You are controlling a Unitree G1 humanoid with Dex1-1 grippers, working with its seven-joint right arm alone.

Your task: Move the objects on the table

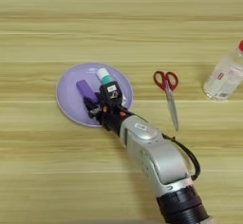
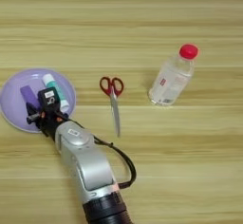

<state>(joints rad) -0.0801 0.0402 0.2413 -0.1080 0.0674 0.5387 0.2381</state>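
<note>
A round lilac plate [image 1: 67, 99] lies left of the table's middle. On it lie a small purple block [image 1: 85, 89] and a white-and-green glue stick [image 1: 104, 76], side by side. My right gripper [image 1: 101, 102] hangs over the plate's near right part, its tip right at the block's near end and covering the glue stick's lower end. The silver forearm [image 1: 154, 154] runs in from the bottom edge. Red-handled scissors [image 2: 112, 98] lie on the wood right of the plate, blades pointing toward me. A clear bottle [image 2: 172, 78] with a red cap lies tilted further right.
The light wooden table [image 2: 190, 161] fills both views. A black cable [image 2: 124, 163] loops off the forearm's right side. Bare wood lies between the scissors and the bottle, and along the far side.
</note>
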